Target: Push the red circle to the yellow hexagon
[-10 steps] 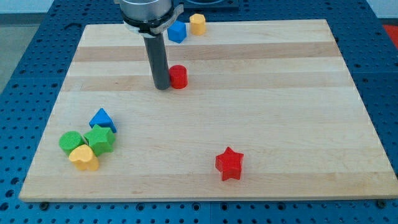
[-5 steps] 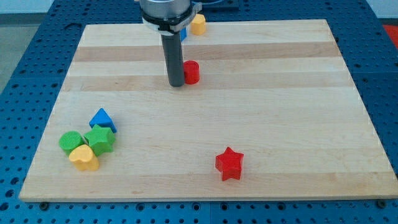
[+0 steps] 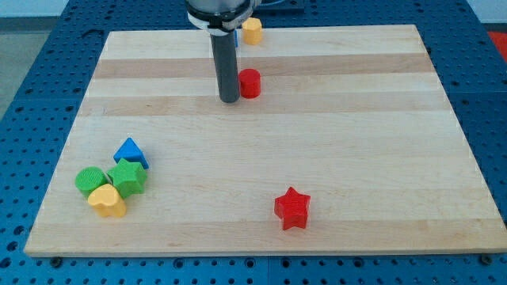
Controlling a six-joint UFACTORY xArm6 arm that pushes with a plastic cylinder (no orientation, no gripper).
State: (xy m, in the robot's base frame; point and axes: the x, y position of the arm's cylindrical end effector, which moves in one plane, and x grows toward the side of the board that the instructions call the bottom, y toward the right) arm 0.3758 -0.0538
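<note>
Robotics lab test bench | pale wooden tabletop (image 3: 356, 150) resting on a blue perforated mounting plate (image 3: 32, 119) | small coloured plastic blocks scattered on it | dark rod of a robot arm (image 3: 227, 63) overhead

A single robot arm enters from the view's top, just left of centre; only the rim of its round grey end shows at the top edge. From it a straight dark rod hangs upright, running down toward the view's bottom. The rod's lower end, my tip (image 3: 230, 100), rests at the surface in the upper middle of the view. The rod is plain and smooth, with no jaws or other fittings visible along its length.
</note>
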